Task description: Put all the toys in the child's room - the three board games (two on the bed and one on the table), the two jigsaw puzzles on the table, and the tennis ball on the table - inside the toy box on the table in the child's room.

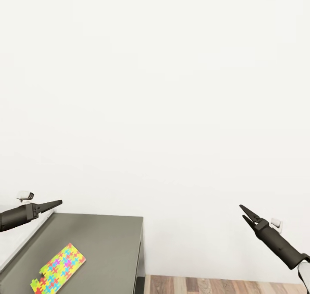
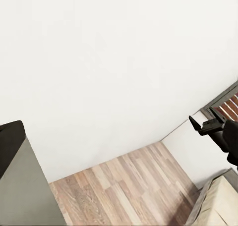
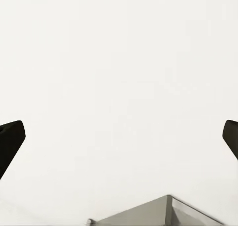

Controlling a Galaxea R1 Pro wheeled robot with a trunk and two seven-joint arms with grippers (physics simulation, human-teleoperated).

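Note:
One jigsaw puzzle (image 1: 58, 270), a flat slab of bright interlocking pieces, lies on the dark grey end of the table (image 1: 103, 242) at the lower left of the head view. My left gripper (image 1: 56, 204) hovers above the table's far left edge, seen edge-on. One of its fingers (image 2: 10, 141) sits far out at the frame edge, so it reads as open and empty. My right gripper (image 1: 243, 212) is raised over the floor to the right of the table, its fingers (image 3: 10, 141) spread wide with nothing between them. The toy box, board games and tennis ball are out of view.
A plain white wall (image 1: 155, 91) stands close ahead. Wood plank floor (image 1: 224, 285) runs right of the table. In the left wrist view a beige bed corner (image 2: 218, 201) and a dark-framed window (image 2: 225, 104) show beyond the floor.

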